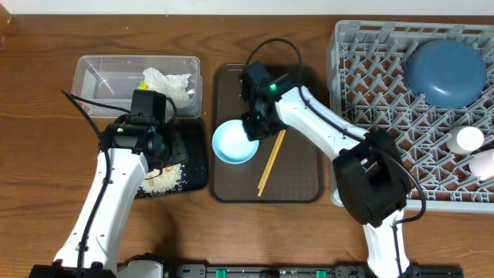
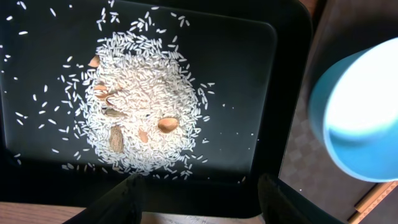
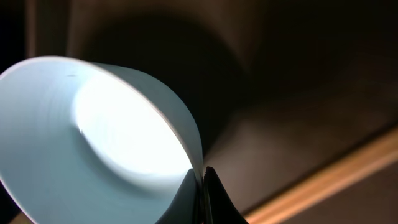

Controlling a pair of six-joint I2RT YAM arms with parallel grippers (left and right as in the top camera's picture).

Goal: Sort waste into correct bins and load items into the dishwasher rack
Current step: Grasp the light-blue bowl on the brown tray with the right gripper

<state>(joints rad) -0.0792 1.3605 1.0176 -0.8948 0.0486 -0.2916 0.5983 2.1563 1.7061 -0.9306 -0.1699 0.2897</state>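
From overhead, the dishwasher rack (image 1: 386,116) is seen at the right of the surface (image 1: 38,154), with the dark blue plate (image 1: 446,73) and two white cups (image 1: 468,140) laid in it; the chopsticks (image 1: 272,162) are found on the brown serving tray (image 1: 297,181) and the pale blue bowl just above it, the right pincer (image 1: 254,131) being set at the bowl's rim; tissue (image 1: 168,81) and a yellow-green wrapper (image 1: 144,83) are held in the clear tub (image 1: 100,77).

In the left wrist view, the left pincer (image 2: 204,202) is held with its fingers apart above the black tray (image 2: 286,93), nothing between them; rice scraps (image 2: 140,106) are heaped on that tray.

In the right wrist view, the right pincer is seen clamped on the bowl's thin rim; a chopstick lies beside it.
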